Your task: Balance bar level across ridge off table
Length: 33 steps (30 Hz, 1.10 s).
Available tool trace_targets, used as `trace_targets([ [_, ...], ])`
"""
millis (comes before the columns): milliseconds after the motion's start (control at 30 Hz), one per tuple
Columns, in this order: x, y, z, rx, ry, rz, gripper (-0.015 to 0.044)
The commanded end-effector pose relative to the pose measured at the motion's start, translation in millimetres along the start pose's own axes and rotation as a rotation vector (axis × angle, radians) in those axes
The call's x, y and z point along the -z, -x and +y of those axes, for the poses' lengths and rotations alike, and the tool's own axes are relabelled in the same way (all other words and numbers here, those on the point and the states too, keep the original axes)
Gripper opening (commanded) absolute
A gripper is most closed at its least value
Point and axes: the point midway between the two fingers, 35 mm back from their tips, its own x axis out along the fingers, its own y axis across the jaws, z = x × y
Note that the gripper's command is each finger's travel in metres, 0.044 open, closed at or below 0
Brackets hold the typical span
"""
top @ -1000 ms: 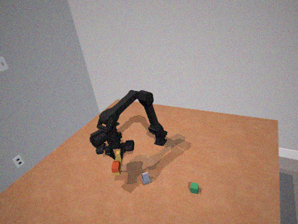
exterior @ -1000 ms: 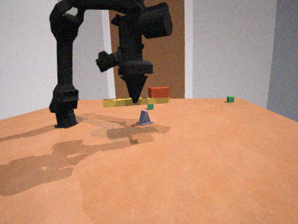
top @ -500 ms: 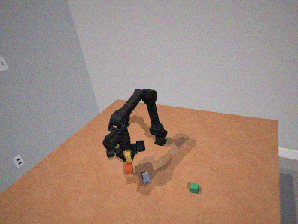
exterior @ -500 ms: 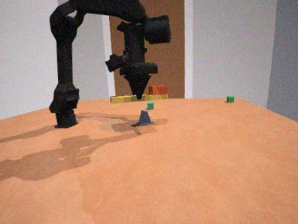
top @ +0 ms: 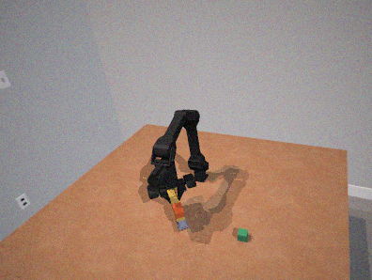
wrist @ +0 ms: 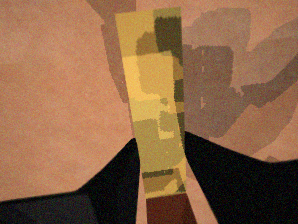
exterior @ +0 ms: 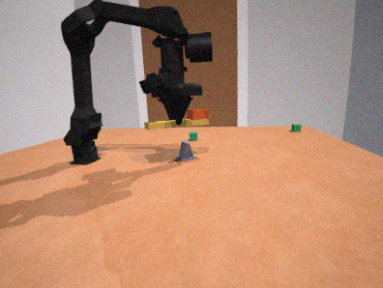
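The yellow bar [top: 173, 194] [exterior: 159, 125] [wrist: 157, 110] is in the air, close to level, with an orange-red block [top: 178, 210] [exterior: 197, 114] on top near one end. My gripper [exterior: 179, 122] [wrist: 159, 140] points down and is shut on the bar, between its plain end and the block. The grey-blue ridge [top: 182, 225] [exterior: 185, 152] stands on the table, lower than the bar, with a visible gap between them in the exterior view. In the top view the bar's block end overlaps the ridge's outline. The ridge does not show in the wrist view.
The wooden table [top: 291, 188] [exterior: 271, 208] carries a green cube [top: 242, 235] to the right of the ridge in the top view. The exterior view shows one green cube [exterior: 193, 136] behind the ridge and another green cube [exterior: 296, 128] far right. Arm shadows fall around the ridge.
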Motion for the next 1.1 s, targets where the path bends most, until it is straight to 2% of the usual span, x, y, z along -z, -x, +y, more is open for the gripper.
trace_targets([
  [0, 3, 2, -11, -0.003, 0.026, 0.009, 0.0],
  [1067, 4, -42, -9, -0.003, 0.027, 0.009, 0.0],
])
